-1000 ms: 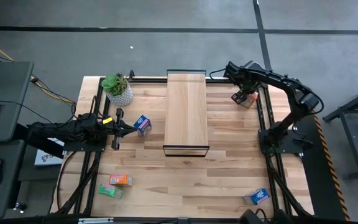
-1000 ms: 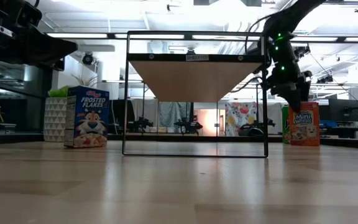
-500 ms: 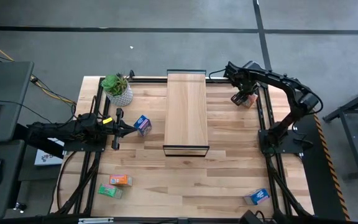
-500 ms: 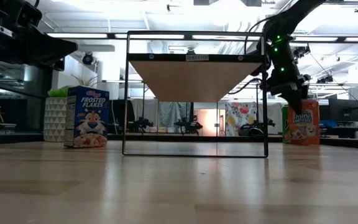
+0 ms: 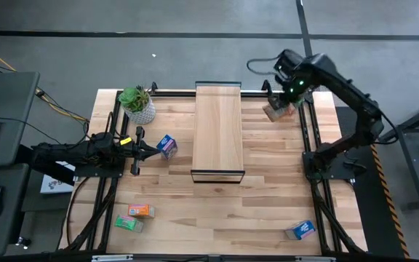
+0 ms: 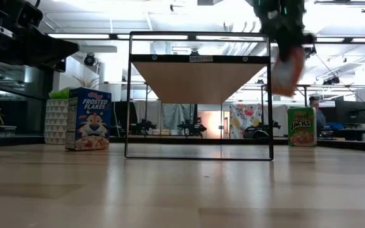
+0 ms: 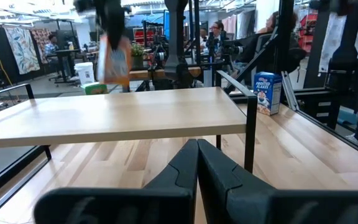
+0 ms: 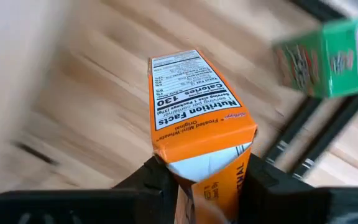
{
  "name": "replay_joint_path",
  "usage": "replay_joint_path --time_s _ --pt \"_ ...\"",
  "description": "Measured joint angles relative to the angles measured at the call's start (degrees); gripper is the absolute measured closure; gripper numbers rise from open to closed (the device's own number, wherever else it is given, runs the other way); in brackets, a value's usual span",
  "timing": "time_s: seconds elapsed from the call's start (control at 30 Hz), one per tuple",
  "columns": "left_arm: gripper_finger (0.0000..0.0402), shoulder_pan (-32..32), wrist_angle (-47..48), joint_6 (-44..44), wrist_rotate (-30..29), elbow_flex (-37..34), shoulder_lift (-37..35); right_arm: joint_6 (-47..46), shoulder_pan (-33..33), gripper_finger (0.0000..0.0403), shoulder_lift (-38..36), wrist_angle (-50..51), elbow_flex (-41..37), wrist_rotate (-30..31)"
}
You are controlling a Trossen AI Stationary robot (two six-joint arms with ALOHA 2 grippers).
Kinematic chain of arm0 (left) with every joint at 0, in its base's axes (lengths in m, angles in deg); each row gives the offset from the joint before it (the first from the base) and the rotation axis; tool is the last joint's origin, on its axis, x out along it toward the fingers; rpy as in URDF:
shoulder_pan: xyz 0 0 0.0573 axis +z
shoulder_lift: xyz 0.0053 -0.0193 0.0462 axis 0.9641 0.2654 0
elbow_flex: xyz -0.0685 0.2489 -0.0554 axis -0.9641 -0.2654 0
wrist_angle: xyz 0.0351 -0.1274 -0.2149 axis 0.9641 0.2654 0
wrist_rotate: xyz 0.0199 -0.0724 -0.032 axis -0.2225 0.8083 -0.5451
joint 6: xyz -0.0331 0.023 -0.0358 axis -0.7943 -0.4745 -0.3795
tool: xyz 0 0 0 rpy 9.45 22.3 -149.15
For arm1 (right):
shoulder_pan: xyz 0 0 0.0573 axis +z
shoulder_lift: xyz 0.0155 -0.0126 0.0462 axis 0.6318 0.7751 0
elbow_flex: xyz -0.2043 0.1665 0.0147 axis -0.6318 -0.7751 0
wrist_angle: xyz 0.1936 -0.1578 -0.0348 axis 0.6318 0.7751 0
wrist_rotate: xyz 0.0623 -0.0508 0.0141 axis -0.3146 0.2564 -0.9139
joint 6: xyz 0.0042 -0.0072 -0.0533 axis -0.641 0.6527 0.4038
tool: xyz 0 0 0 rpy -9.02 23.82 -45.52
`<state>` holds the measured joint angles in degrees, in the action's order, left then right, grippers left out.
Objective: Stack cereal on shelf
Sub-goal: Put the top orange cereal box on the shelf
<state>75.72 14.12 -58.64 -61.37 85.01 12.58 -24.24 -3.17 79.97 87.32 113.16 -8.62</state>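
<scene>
My right gripper point(image 5: 281, 102) is shut on an orange cereal box point(image 8: 194, 106) in the air, right of the shelf's far end point(image 5: 218, 91). In the low view the box point(image 6: 284, 69) hangs beside the shelf's right post. A green cereal box point(image 6: 301, 126) stands on the table below it. My left gripper point(image 7: 197, 163) rests shut at the table's left, beside an upright blue cereal box point(image 5: 167, 145). The shelf point(image 5: 218, 131), a light-wood plank on a black frame, stands mid-table. My right gripper pinches the orange box's top end point(image 8: 197, 149) between its two fingers point(image 8: 157, 177), one on each of two opposite faces. The fingers come from above, pointing down. The box hangs below them, slightly tilted, lifted clear of the table.
A potted plant point(image 5: 138, 104) stands at the far left. An orange box point(image 5: 142, 210) and a green box point(image 5: 128, 223) lie near the front left, a blue box point(image 5: 299, 230) at the front right. Black rails point(image 5: 308, 138) run along both table sides.
My right gripper has taken hold of the orange box at the table's far right and lifted it clear of the table, up to the height of the shelf plank. The green box that stood behind it stays in place.
</scene>
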Motion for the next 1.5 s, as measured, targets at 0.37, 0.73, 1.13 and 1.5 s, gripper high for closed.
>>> replay_joint_path --time_s 0.37,0.73,1.13,1.5 --pt "0.0401 0.00 0.00 0.00 0.00 -0.02 0.00 -13.44 12.97 0.0304 11.10 -1.26 30.14 2.97" --pt "0.0401 0.00 0.00 0.00 0.00 -0.02 0.00 -13.93 14.77 0.0304 30.13 0.53 39.82 7.20" --pt "0.0401 0.00 -0.01 0.00 0.00 -0.01 0.00 -15.66 11.10 0.0304 33.42 0.38 40.31 5.69" --pt "0.0401 0.00 0.00 0.00 0.00 -0.02 0.00 -12.72 9.80 0.0297 33.44 -0.48 40.31 2.78"
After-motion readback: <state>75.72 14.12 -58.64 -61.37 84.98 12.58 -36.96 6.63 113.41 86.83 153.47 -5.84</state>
